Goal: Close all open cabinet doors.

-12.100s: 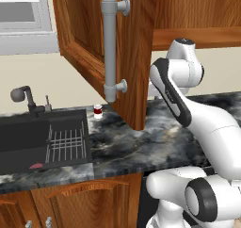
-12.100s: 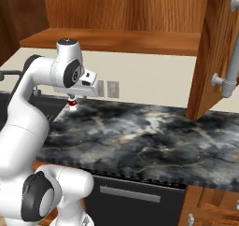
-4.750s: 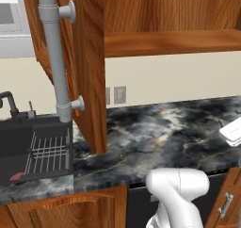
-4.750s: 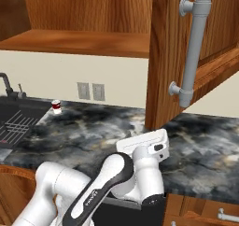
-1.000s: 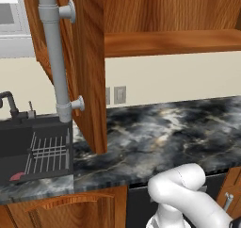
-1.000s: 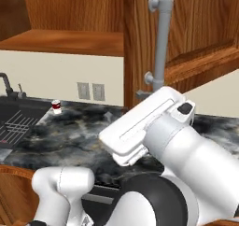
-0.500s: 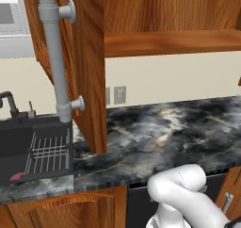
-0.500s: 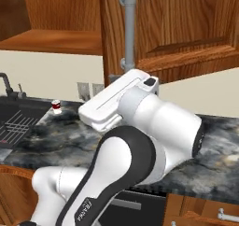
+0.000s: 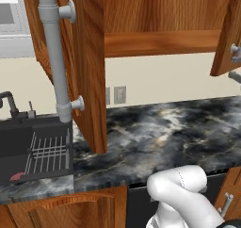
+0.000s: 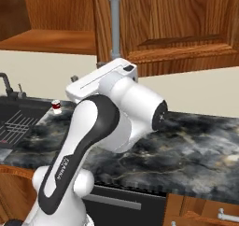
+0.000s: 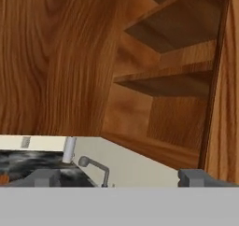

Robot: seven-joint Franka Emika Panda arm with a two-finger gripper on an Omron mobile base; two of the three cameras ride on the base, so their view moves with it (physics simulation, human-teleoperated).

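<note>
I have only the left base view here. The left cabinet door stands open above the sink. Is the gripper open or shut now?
Observer: Open. In the hand view the gripper has its tips far apart, with nothing between them.
Operator: What does it face?
Observer: Wooden shelves inside the cabinet.
Operator: And the arm?
Observer: In the right base view the arm rises in front of the right door and covers the lower end of its grey handle.

A cabinet door (image 9: pixel 82 57) stands open over the dark marble counter (image 9: pixel 164 133), beside the sink (image 9: pixel 33 151).
</note>
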